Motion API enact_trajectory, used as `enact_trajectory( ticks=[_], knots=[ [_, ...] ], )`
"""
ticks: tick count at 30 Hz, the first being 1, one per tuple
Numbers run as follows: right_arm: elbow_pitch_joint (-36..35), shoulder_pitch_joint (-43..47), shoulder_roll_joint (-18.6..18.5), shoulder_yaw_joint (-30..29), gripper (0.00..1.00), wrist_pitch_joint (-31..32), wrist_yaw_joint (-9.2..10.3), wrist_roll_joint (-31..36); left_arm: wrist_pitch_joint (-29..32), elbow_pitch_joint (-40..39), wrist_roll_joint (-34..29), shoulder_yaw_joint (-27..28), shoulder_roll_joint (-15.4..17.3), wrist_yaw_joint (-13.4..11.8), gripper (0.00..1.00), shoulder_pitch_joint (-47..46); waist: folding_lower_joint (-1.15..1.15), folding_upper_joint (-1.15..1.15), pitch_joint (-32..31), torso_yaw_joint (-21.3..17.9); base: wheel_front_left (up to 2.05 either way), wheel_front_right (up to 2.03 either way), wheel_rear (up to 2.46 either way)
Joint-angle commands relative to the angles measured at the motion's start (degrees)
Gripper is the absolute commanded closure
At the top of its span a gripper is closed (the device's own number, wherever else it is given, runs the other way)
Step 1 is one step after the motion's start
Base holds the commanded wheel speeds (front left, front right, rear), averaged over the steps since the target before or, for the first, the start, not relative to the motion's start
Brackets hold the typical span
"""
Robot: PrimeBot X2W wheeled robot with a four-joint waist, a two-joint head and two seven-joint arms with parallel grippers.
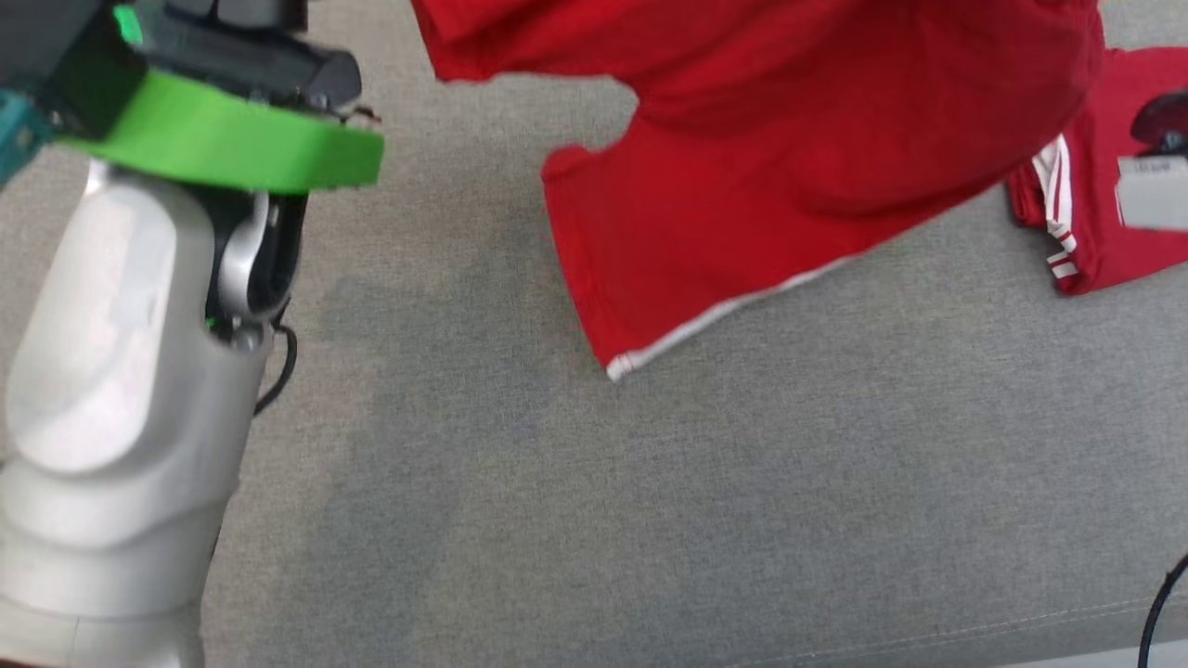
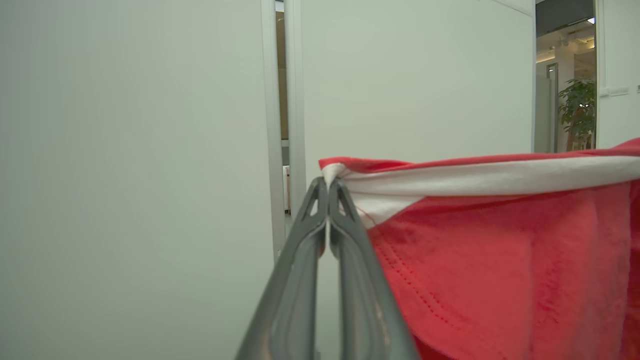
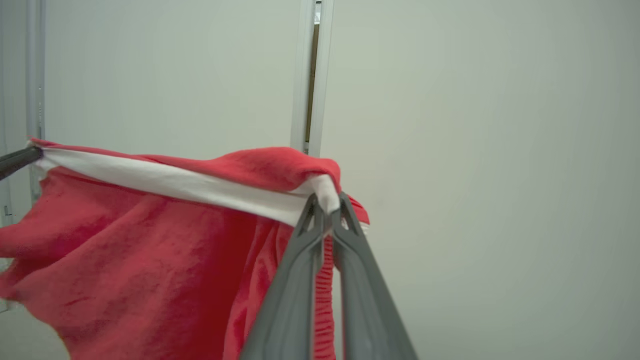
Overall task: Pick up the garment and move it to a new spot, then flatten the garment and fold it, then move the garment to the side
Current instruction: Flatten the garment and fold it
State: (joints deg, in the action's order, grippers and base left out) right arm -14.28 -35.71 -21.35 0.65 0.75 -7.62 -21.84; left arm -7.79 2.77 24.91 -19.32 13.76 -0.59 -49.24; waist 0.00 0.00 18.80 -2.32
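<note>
The garment (image 1: 789, 167) is red with a white band and hangs in the air over the grey cloth surface (image 1: 650, 510). Another white-trimmed edge reaches down toward the surface. In the left wrist view, my left gripper (image 2: 328, 187) is shut on one end of the white band of the garment (image 2: 500, 260). In the right wrist view, my right gripper (image 3: 327, 205) is shut on the other end, and the garment (image 3: 140, 260) sags between the two grips. The left gripper's dark fingertip (image 3: 17, 160) shows at that view's left edge. My left forearm (image 1: 121, 371) with its green ring (image 1: 232, 139) stands at the left.
A second red garment with white stripes (image 1: 1095, 213) lies at the right edge of the surface. A black cable (image 1: 1160, 594) curves at the lower right. Pale walls and a door frame (image 2: 280, 125) stand behind, with a potted plant (image 2: 577, 110) further back.
</note>
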Motion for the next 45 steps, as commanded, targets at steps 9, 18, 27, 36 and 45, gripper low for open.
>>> enact_trajectory(
  ticks=[9,18,27,36,45],
  knots=[
    [23.5,-22.9,5.1,5.2,1.00,-8.8,0.23,-2.7,-7.1,27.0,-0.7,3.0,-4.2,2.9,1.00,-20.7,0.00,0.00,3.5,0.5,0.00,0.00,0.00],
    [51.4,-27.8,11.5,13.6,1.00,-15.3,0.20,-2.5,-7.4,45.4,-2.4,6.8,-7.5,3.5,1.00,-17.2,0.00,0.00,3.9,0.9,0.00,0.00,0.00],
    [59.6,-18.6,15.4,19.6,1.00,-16.0,0.19,-5.3,-7.4,52.0,-4.8,8.5,-9.7,4.1,1.00,-4.5,0.00,0.00,5.7,0.6,0.00,0.00,0.00],
    [42.0,3.4,12.3,16.9,1.00,-16.0,0.20,-5.7,-7.4,33.3,-8.1,14.7,-10.3,4.6,1.00,16.2,0.00,0.00,2.6,0.9,0.00,0.00,0.00],
    [23.0,29.3,11.9,12.7,1.00,-16.0,0.27,-3.0,-7.4,13.4,-10.5,18.1,-10.3,3.9,1.00,38.7,0.00,0.00,-3.7,0.5,0.00,0.00,0.00]
  ],
)
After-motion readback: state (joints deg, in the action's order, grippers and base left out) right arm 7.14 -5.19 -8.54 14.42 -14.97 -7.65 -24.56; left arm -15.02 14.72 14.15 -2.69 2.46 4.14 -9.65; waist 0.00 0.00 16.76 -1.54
